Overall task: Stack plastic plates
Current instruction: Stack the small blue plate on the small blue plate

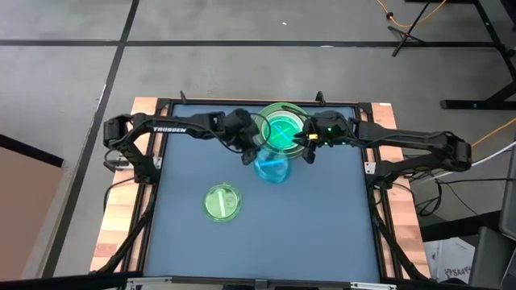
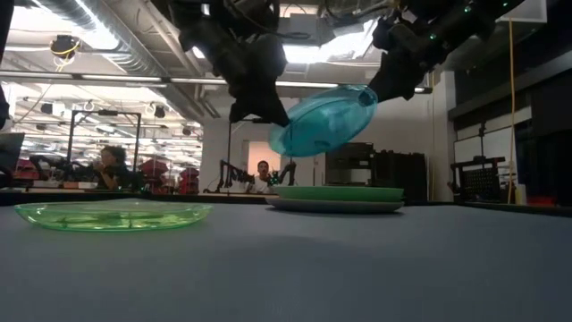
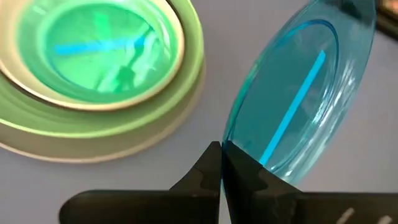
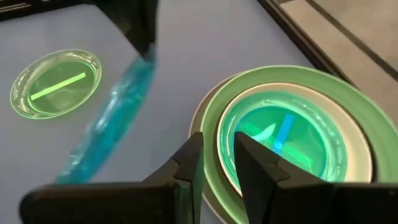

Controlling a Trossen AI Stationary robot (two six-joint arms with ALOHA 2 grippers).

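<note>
A translucent blue plate hangs tilted in the air, just in front of a stack of plates at the table's far middle. The stack has a grey plate at the bottom, then a light green plate, a whitish one and a translucent green one. My left gripper is shut on the blue plate's lower rim. My right gripper stands open by the plate's upper rim, nothing between its fingers. Whether it touches the plate I cannot tell. Another translucent green plate lies flat at the near left. My left gripper pinches the blue plate's rim between its two fingertips. It comes slanting down from the table's left. The plate is lifted clear of the table and tilted, the held rim low and the opposite rim higher, toward my right gripper.
The blue-grey mat lies bare on the near right. A black frame runs round the table. Beyond the far edge, the low view shows two seated people in the room.
</note>
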